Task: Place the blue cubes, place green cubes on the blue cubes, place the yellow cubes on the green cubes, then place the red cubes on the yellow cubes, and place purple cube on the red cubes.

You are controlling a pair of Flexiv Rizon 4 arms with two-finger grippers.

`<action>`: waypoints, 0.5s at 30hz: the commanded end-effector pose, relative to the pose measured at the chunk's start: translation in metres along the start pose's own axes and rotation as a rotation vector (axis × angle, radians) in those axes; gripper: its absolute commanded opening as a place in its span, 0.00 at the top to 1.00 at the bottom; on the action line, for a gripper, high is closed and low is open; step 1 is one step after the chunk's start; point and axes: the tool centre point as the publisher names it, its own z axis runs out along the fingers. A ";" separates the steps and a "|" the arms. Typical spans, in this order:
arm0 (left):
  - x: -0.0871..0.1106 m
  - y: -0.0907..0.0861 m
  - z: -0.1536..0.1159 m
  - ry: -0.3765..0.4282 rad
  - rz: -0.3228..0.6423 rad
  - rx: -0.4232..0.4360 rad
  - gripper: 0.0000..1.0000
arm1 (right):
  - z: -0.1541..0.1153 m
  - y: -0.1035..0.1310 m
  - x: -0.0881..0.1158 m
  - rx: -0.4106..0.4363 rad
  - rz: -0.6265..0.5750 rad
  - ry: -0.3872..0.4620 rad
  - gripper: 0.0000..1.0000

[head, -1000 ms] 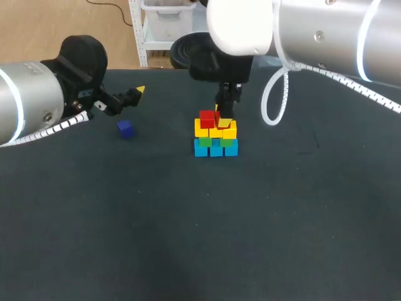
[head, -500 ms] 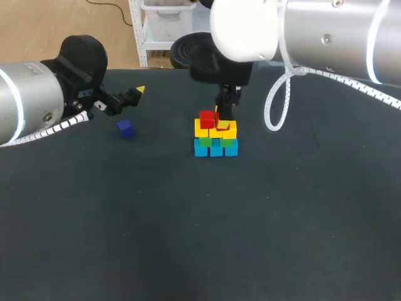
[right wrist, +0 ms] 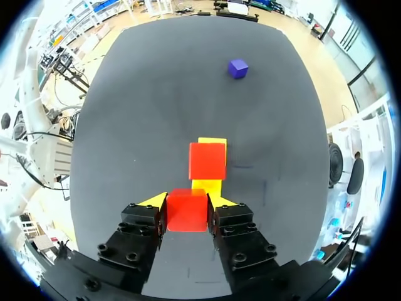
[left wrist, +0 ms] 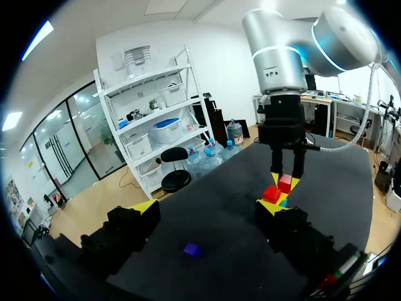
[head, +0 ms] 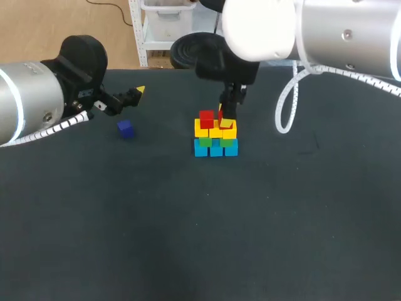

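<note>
The right pincer point(right wrist: 187, 202) is clamped on a red cube point(right wrist: 187, 214), with one finger on each side. It hangs over the stack point(head: 215, 139); whether the cube touches the stack cannot be told. A second red cube point(right wrist: 207, 160) sits on the yellow cubes point(head: 216, 131). Below them are the green cubes point(head: 205, 142), then the blue cubes point(head: 216, 149) on the tabletop point(head: 188, 238). The left pincer point(left wrist: 208, 207) has its fingers wide apart and holds nothing. The purple cube point(left wrist: 192, 249) lies alone near it, well apart from the stack.
</note>
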 end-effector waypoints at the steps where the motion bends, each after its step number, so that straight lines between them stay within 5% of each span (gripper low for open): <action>1: 0.000 -0.001 0.002 -0.003 -0.001 -0.006 0.00 | 0.003 0.001 0.001 0.005 0.001 -0.002 0.89; 15: 0.000 -0.001 0.002 -0.003 -0.001 -0.006 0.00 | 0.002 -0.009 -0.003 0.018 -0.008 0.005 0.85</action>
